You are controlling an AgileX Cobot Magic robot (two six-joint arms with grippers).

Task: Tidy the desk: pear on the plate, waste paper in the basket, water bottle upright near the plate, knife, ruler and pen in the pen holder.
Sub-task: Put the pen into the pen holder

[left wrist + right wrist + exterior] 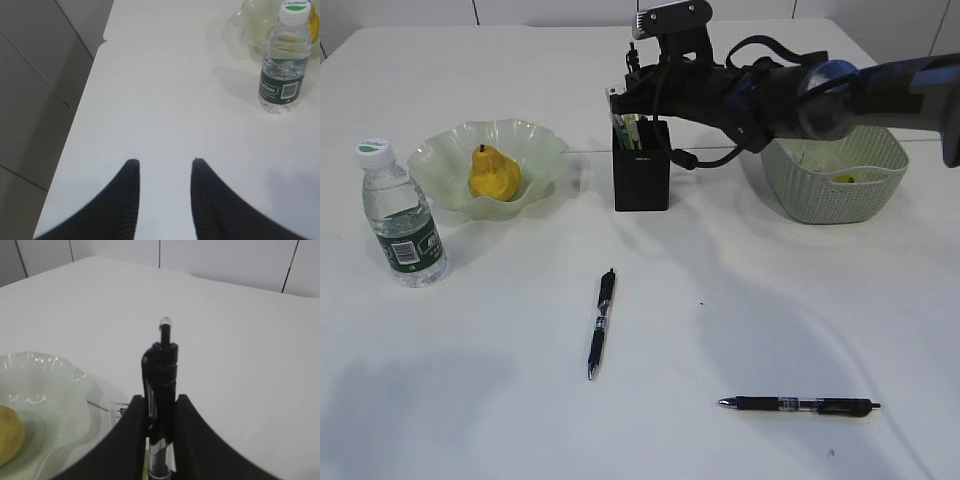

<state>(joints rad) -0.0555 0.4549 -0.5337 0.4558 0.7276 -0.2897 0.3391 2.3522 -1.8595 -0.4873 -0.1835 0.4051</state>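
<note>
Nearest the camera, a black pen lies flat on the bare table, well apart from everything else; a second pen lies further in and to the left, pointing roughly toward the holder. Both are still out of place.

On the far left, the water bottle stands upright, cap on, just beside the plate, and the pear sits in the plate, so those two jobs look finished. The left gripper hovers over empty table near the bottle, its jaws apart with nothing between them.

In the middle, the pen holder already has several items standing in it, though which ones I cannot tell. Directly above it, the right gripper is clamped on a third pen, held upright, seemingly about to go in.

On the right, the basket holds something, too hidden to name.
</note>
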